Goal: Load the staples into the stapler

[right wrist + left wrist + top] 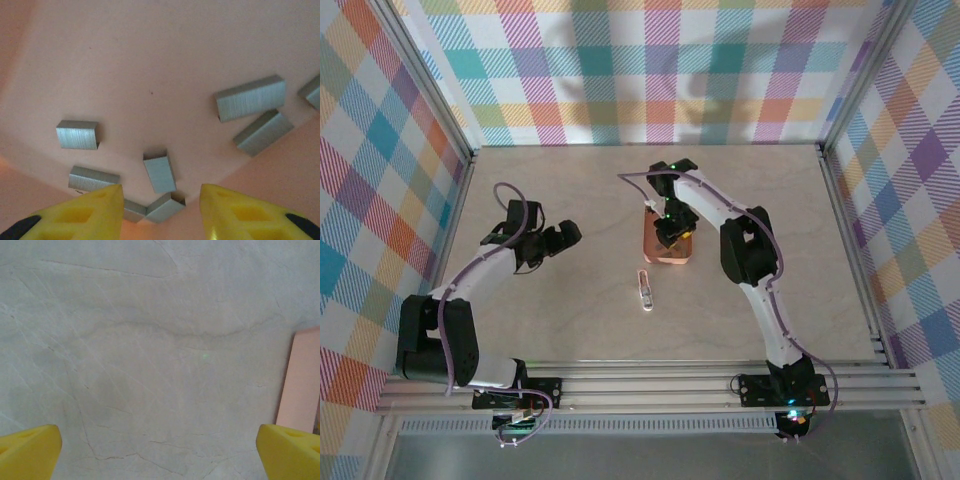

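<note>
**A:** From above first: any sign of the stapler (pixel 645 288)?

**B:** Lying flat on the table (pixel 570 330), at seven o'clock from the salmon tray (pixel 682 262), close to it but not touching. Well clear of both claws.

**A:** And the right gripper (pixel 669 236)?

**B:** Lowered into the tray. Left gripper (pixel 558 238) away at nine o'clock, well apart, over bare table.

**A:** Through the left wrist camera?

**B:** Yellow fingertips (pixel 30 450) in the two bottom corners, spread wide, with only marbled table between them. Tray edge at three o'clock.

**A:** Through the right wrist camera?

**B:** Tips parted partway, just above the tray floor, clamped on nothing. Staples (pixel 250 97) scattered across the floor:
- One strip at twelve o'clock from the gap, just beyond the tips.
- Two more low down between the tips. Cannot tell whether the one beside the seven o'clock finger touches it.
- Two strips out at ten o'clock.
- Three more toward two o'clock.
</note>
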Controlling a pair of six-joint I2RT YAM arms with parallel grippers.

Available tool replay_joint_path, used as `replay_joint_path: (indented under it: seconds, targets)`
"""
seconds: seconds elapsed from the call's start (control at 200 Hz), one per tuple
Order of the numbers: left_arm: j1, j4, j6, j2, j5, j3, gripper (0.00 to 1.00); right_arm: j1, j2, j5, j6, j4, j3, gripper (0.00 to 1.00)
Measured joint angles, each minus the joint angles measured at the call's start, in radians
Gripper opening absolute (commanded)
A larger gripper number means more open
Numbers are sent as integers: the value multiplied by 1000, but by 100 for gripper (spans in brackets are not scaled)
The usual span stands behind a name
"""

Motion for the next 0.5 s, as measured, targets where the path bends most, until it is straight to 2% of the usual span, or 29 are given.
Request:
replay_joint_path:
  seconds: [0.5]
  targets:
    - [6, -7, 0, -23, 0, -12, 100, 0, 72, 5, -8, 15, 62, 37]
